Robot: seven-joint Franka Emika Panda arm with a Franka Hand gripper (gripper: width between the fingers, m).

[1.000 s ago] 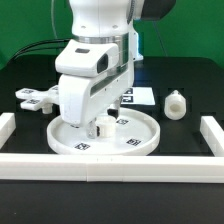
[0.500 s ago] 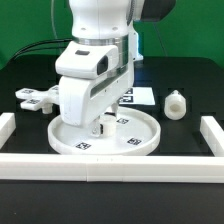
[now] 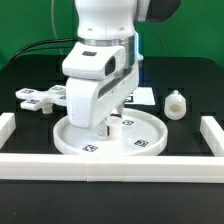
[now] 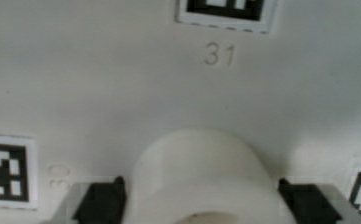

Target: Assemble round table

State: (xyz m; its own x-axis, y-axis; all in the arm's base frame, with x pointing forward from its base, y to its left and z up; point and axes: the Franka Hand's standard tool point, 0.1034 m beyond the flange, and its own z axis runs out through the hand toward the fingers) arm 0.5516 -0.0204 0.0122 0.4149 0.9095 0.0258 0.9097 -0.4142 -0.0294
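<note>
- Round table: three parts lying loose and unjoined on the dark surface (image 3: pixel 198 95).
- Round disc (image 3: pixel 150 128): flat on the surface, rim upward, just behind the front rail (image 3: pixel 110 168), with square tags showing on its floor.
- Fingers (image 4: pixel 102 197): narrow, down inside the disc near its middle, one on each side of a rounded white boss (image 4: pixel 202 160) that rises from the disc floor. No gap to be seen in the wrist view, so judged closed on the boss.
- Post (image 3: pixel 176 104): lying on its side on the surface toward the exterior view's right, well apart from the disc and untouched.
- Cross-shaped piece (image 3: pixel 35 98): lying at the exterior view's left, near the disc's rim but not touching it.
- Marker board (image 3: pixel 142 95): behind the arm, mostly hidden by it.
- Step in hand, as a judgement: sliding the disc across the surface by its boss, ahead of any joining.
- Next move, probably: sliding the disc further to the exterior view's right, releasing, rising clear, then going for the post. Calls for a straight lift so the disc is not dragged, and a grip that lets the post be turned upright for seating on the boss.
- Risk: the disc sliding toward the rail as the fingers open.
</note>
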